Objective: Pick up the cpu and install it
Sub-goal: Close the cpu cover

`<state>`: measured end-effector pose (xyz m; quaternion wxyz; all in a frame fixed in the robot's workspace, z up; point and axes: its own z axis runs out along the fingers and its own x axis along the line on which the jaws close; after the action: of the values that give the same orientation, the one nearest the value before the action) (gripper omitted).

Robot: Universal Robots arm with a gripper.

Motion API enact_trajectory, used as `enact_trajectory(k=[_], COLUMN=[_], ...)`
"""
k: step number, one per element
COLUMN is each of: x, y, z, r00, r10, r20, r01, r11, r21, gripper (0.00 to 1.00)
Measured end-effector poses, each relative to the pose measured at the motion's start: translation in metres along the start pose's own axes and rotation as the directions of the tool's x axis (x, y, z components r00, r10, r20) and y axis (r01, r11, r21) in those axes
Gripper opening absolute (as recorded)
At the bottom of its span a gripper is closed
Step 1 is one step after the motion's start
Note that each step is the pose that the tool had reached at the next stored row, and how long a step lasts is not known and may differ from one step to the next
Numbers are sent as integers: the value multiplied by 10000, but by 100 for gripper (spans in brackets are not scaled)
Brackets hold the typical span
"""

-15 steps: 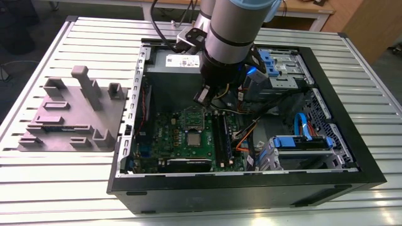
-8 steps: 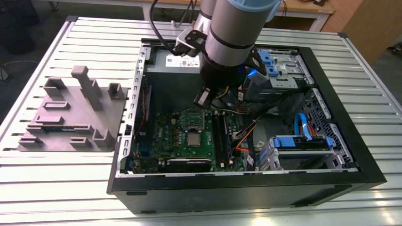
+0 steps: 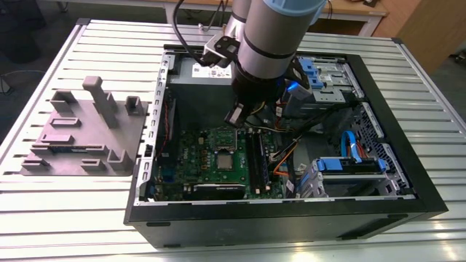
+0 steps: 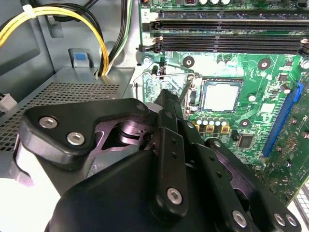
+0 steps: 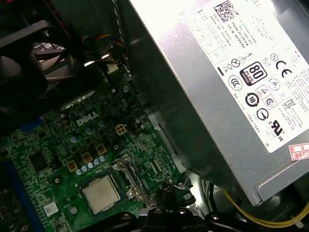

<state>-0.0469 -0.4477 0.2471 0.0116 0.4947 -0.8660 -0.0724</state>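
Exterior view: cpu [image 3: 225,161] in open case [image 3: 407,180].

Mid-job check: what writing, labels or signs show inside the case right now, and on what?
White label on the power supply: a square code and round certification marks, fine print too small to read.
Red-edged sticker beside it: blurred.
Motherboard: one white maker's word, not quoted.
cpu top: nothing legible.

The chip [image 5: 101,194] is silvery with a pale edge on a green board [image 5: 58,159]. The big box [image 5: 231,92] is silver-grey with a white label; its cables [image 4: 58,19] look yellow.
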Motion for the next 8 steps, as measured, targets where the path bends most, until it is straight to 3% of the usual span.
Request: enact_trajectory(k=[8], x=[31], y=[-18], z=[-4], r00=[10000], r10=[0], r20=[0], r01=[0], r11=[10000], r21=[0], gripper=[10])
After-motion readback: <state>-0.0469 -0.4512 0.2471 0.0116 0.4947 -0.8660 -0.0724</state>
